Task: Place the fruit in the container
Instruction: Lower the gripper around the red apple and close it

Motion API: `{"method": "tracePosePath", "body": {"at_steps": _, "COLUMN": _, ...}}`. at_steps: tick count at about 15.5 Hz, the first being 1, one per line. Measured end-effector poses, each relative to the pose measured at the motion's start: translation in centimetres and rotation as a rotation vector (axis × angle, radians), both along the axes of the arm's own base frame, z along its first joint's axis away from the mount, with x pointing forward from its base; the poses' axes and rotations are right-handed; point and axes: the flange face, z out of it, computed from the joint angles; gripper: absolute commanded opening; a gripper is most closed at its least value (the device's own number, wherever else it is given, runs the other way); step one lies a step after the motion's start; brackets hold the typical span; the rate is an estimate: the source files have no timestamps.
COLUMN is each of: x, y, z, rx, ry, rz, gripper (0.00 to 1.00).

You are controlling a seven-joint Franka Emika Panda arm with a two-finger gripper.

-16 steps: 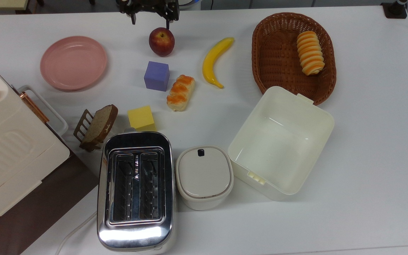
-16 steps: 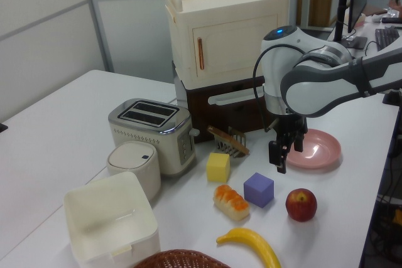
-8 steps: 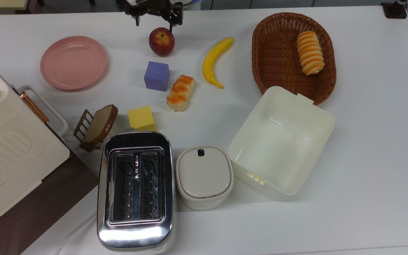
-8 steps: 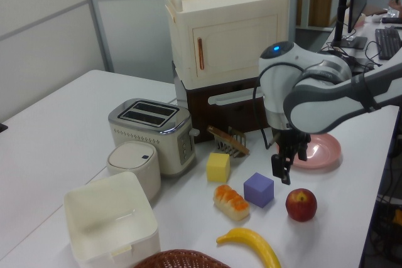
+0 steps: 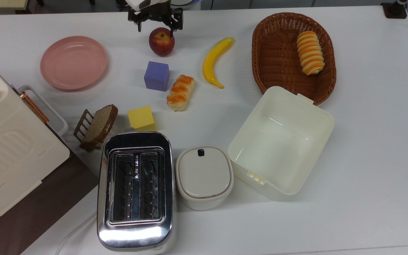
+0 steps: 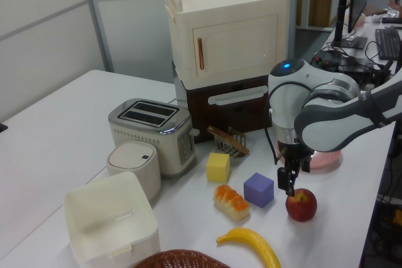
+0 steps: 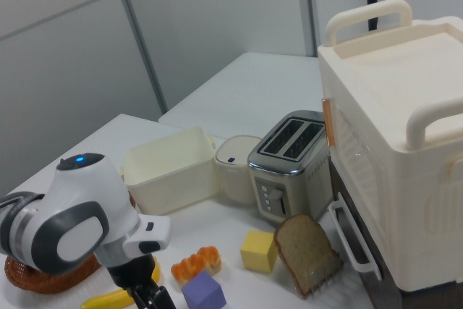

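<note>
The fruit, a red apple (image 5: 161, 41) with yellowish patches, sits on the white table at the top view's upper middle, also seen in the left view (image 6: 301, 204). My gripper (image 5: 156, 30) hangs open just above and slightly behind the apple, one finger on each side, holding nothing. In the left view the gripper (image 6: 291, 183) is at the apple's upper left, close to it. The container (image 5: 326, 118) is a deep cream-white box, empty, at the top view's right centre, and in the left view (image 6: 110, 221) at the lower left.
A yellow banana (image 5: 214, 60) lies right of the apple, a purple cube (image 5: 157, 75) and glazed bread (image 5: 180, 92) in front of it. A wicker basket (image 5: 271, 60) borders the container. A pink plate (image 5: 73, 62), toaster (image 5: 135, 189) and lidded white pot (image 5: 204, 176) stand elsewhere.
The gripper has come down and forward toward the apple, staying open. In the left view it moved right and lower. The apple has not moved.
</note>
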Motion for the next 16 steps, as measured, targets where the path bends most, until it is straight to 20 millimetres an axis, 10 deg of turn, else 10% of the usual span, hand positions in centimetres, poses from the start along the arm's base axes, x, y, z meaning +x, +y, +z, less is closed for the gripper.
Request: {"method": "tracePosePath", "body": {"at_steps": 16, "x": -1.2, "y": 1.3, "z": -2.6, "rx": 0.017, "ry": 0.002, "rz": 0.052, "gripper": 1.0}}
